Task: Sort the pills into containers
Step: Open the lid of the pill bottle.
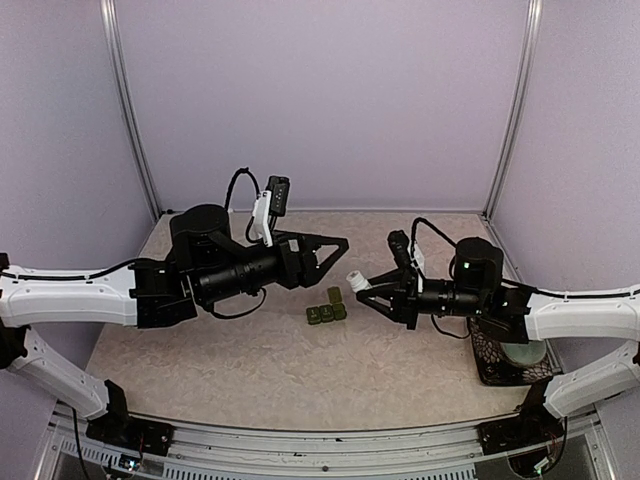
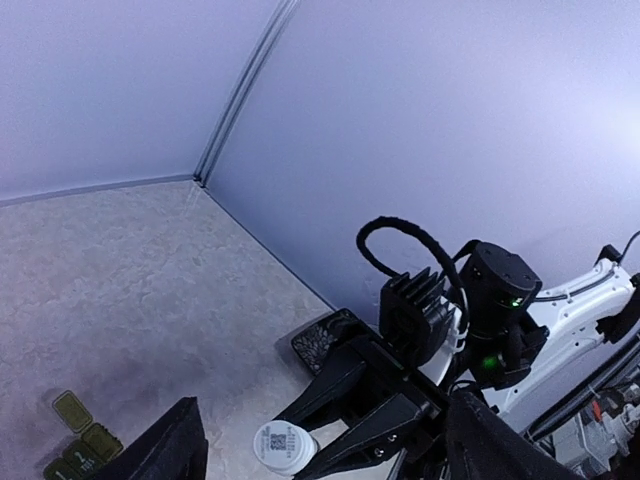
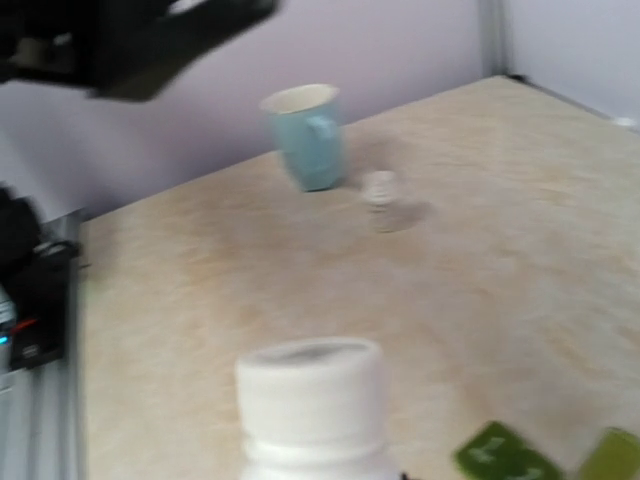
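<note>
Right gripper point(image 1: 366, 288) clamped on a white plastic bottle point(image 2: 283, 447), held level, capped end toward left gripper point(image 1: 336, 256). Left jaws spread wide and empty, just beyond the cap. Pill box point(image 1: 326, 312) on table point(image 1: 200, 365), just near-side of the cap and between both grippers, slightly nearer the right. Long axis roughly left to right; one lid flipped open on the far side. Box dark green, square-celled; bottle smooth, cylindrical; table pale, mottled. Likely next: cap off, then tipping over the box.

Beige table point(image 1: 250, 370) carries green pill-box strip point(image 1: 326, 311), blue mug point(image 3: 305, 135), black mesh tray point(image 1: 487, 360)
</note>
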